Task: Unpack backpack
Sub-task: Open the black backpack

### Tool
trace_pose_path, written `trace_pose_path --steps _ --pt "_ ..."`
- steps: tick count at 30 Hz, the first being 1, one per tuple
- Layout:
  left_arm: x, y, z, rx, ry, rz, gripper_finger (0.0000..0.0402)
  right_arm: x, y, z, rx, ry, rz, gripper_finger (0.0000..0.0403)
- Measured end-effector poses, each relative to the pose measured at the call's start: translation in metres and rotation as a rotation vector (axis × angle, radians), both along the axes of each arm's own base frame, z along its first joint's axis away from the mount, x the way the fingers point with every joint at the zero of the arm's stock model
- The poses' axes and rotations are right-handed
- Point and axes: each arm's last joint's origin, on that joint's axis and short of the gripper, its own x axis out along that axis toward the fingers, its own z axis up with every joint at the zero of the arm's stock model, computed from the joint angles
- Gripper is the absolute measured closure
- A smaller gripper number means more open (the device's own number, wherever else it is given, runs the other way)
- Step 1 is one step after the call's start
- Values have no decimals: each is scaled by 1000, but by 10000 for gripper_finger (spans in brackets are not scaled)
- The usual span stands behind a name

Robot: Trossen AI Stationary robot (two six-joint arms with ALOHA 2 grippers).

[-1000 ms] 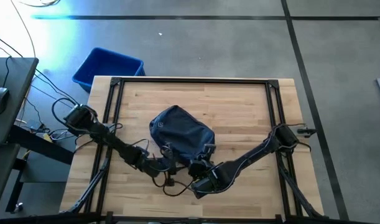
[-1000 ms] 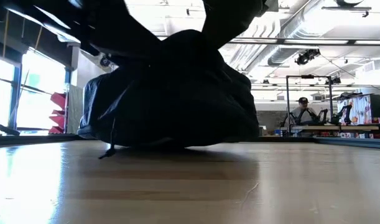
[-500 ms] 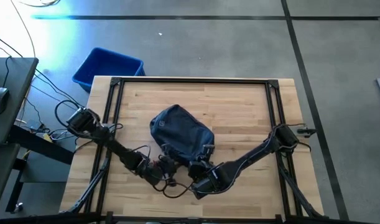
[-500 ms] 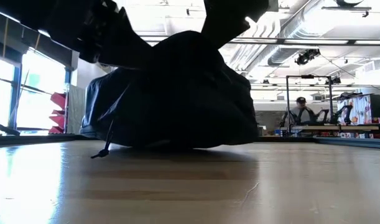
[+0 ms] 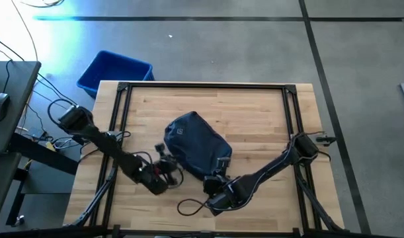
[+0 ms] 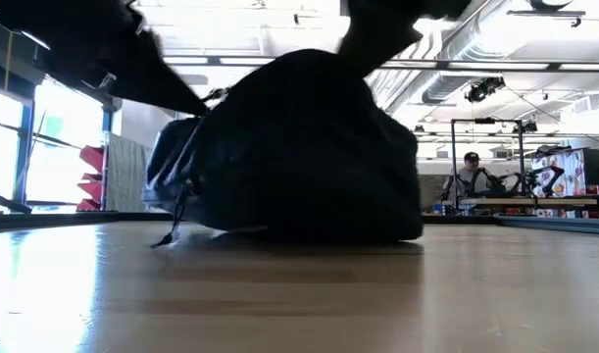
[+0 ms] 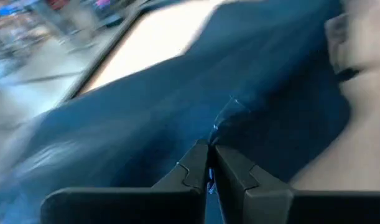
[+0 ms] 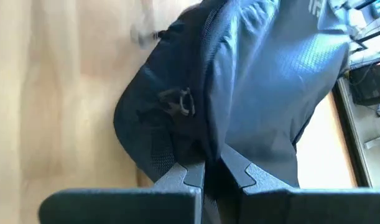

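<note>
**Both grippers clamped on the backpack**

High view: the navy backpack [image 5: 195, 145] lies mid-table on the wooden table [image 5: 254, 112]. The left gripper [image 5: 167, 160] meets its left near edge, the right gripper [image 5: 218, 177] its near right corner.

Low view: the backpack rests on the tabletop.

Wrist views: each gripper's jaws are pinched together on backpack fabric.
</note>
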Motion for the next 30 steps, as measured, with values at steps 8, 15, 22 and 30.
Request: trace_pose_path --steps 8,15,22,30 --pt "-31 19 6 -73 97 25 401 -16 -8 -12 -47 186 -4 403" --pt "-31 -5 -3 -253 92 -131 401 -46 -33 -47 -160 396 -154 393" --pt "-27 -24 0 -290 3 -239 401 -49 -35 -19 -154 466 -237 330" --pt "-19 -28 -7 -348 -30 -212 401 -32 -17 33 -12 387 -108 214"
